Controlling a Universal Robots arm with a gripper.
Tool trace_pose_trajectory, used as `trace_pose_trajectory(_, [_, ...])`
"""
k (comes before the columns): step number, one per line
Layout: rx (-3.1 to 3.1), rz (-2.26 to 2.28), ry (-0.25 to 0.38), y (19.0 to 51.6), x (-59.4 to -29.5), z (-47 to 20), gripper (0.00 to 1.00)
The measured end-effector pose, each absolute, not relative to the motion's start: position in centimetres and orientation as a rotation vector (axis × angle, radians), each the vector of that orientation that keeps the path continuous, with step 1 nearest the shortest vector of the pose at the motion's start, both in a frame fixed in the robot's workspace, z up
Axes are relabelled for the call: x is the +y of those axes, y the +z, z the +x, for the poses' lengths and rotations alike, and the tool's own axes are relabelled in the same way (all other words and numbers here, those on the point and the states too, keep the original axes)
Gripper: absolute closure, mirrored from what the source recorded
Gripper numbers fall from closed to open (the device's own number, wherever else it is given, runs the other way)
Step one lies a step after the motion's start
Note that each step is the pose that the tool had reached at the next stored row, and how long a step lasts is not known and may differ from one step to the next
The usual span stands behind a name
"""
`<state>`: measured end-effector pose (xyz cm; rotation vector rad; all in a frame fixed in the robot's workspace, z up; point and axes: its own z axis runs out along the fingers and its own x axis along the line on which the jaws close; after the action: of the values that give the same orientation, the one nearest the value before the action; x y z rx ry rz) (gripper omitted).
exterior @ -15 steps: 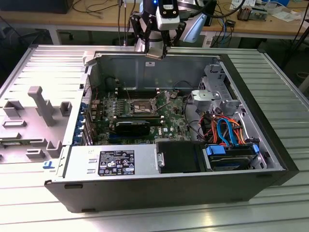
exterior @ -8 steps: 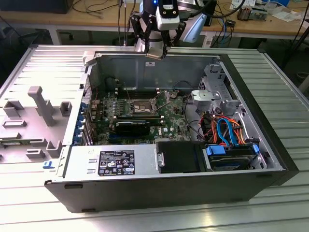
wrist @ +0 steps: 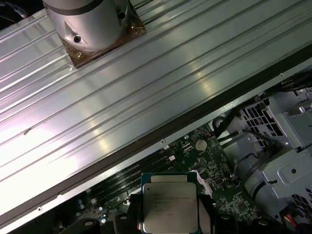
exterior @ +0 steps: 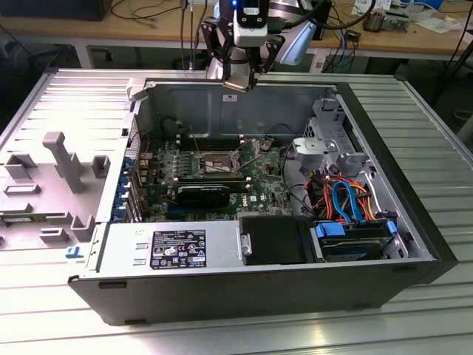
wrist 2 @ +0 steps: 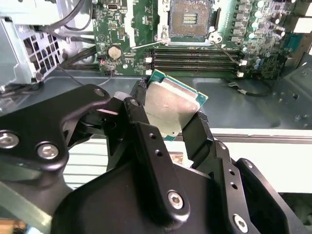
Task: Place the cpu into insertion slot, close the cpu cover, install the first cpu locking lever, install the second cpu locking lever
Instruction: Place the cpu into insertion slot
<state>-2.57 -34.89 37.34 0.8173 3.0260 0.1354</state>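
The pincer [wrist 2: 171, 103] is pinching the cpu [wrist: 169, 209] by two opposite edges, with one black finger [wrist 2: 197, 134] on each side. The cpu's grey metal top faces out in both wrist views. In the exterior view the pincer hangs at the top middle of the frame, above the back wall of the open case [exterior: 259, 292] that lies on the counter [exterior: 432, 133]. The slot [exterior: 211, 164] sits lower down, near the middle of the frame and a bit to the left, on the green board [exterior: 259, 185]. So the cpu is up in the air, well apart from the slot. In the second wrist view the slot looks open, with nothing in it. The cpu is probably very light, thin and stiff. Its smooth top could be slippery, and its underside likely breaks easily. The edges seem the best place to hold it, and a gentle squeeze should be enough.
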Motion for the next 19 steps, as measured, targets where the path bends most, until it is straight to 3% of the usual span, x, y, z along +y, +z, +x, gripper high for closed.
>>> trace_pose_trajectory(19, [3.007, 0.879, 0.135, 37.32, -34.89, -2.57, 0.45])
